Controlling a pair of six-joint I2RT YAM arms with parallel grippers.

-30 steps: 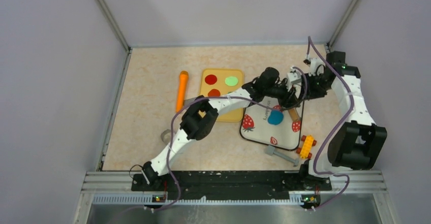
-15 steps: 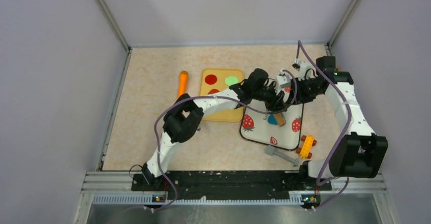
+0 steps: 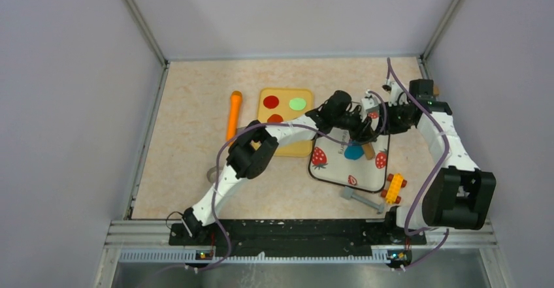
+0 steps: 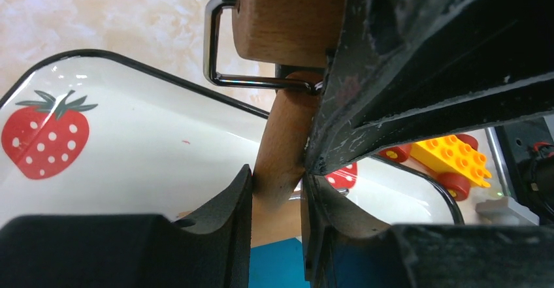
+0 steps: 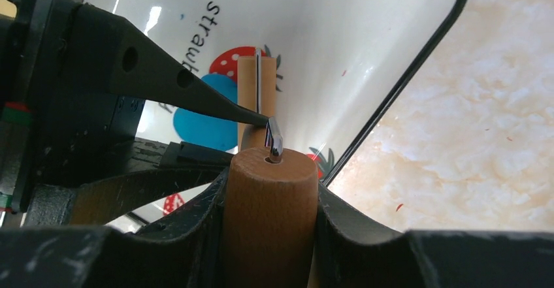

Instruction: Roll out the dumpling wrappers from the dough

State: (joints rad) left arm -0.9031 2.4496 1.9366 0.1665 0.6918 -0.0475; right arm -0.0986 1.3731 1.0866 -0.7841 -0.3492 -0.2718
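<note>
so the dough [image 3: 355, 151] is sitting as a small blue lump on the strawberry tray [image 3: 336, 170], right by the wooden roller [image 4: 287, 14]. left hand [image 4: 277, 190] is pinching the roller's thin handle, right hand [image 5: 269, 190] is clamping its fat barrel, both part-closed on wood. clay's looking soft, light and probably tacky, so it's begging for pressing from above with the roller, not pinching, or it'll be smearing or peeling up.
</note>
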